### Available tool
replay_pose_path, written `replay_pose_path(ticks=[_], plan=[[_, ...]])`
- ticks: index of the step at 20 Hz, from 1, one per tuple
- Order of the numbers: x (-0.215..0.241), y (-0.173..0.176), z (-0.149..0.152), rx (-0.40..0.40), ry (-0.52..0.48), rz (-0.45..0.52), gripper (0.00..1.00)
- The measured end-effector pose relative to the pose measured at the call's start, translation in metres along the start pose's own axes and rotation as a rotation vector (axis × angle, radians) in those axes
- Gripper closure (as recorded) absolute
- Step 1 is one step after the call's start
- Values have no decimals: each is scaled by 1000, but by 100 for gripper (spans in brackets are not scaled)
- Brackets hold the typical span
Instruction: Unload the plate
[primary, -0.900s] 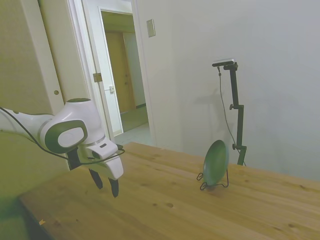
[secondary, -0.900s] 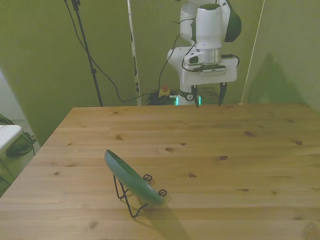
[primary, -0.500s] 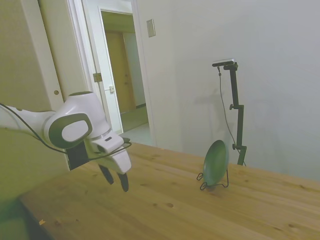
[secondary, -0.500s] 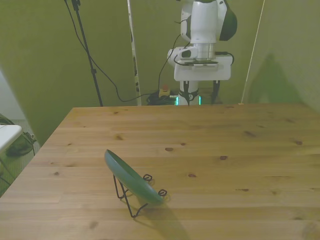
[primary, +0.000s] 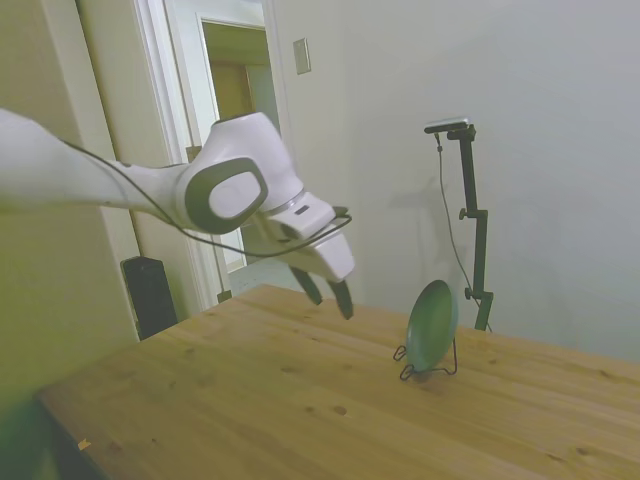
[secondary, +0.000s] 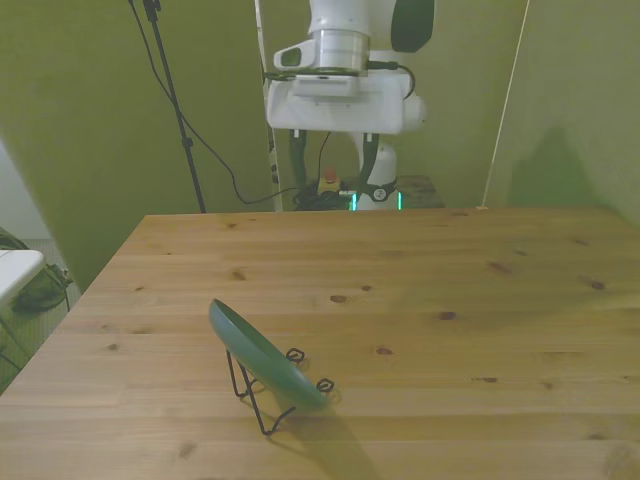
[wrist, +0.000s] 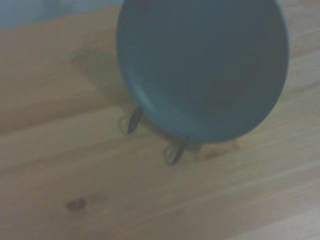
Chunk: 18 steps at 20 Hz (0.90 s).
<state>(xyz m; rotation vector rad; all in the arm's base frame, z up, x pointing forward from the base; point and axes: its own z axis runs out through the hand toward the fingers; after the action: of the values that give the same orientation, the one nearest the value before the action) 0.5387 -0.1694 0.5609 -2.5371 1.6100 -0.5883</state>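
The dark green plate (primary: 432, 325) (secondary: 265, 357) (wrist: 205, 70) stands tilted on edge in a thin black wire stand (primary: 428, 368) (secondary: 262, 395) on the wooden table (primary: 300, 400). My gripper (primary: 328, 290) (secondary: 332, 160) hangs open in the air, well above the table and short of the plate, with nothing between its fingers. In the side view it points down and toward the plate. The wrist view shows the plate's concave face and the stand's two front loops (wrist: 172, 152), blurred.
An open doorway (primary: 240, 150) and a wall lie beyond the table in the side view. A dark box (primary: 150, 295) stands on the floor by the table's far corner. Cables (secondary: 200, 140) hang behind the table in the front view.
The arm has risen from low over the table's near end and swung toward the plate. In the front view the gripper moved to the left. The plate has not moved.
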Motion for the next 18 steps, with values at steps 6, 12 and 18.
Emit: replay_pose_path(ticks=[6,12,18], plan=[[23,-22,10,-51,10,-17,0],[62,-46,30,-52,83,-10,0],[89,-84,59,-70,155,-49,0]])
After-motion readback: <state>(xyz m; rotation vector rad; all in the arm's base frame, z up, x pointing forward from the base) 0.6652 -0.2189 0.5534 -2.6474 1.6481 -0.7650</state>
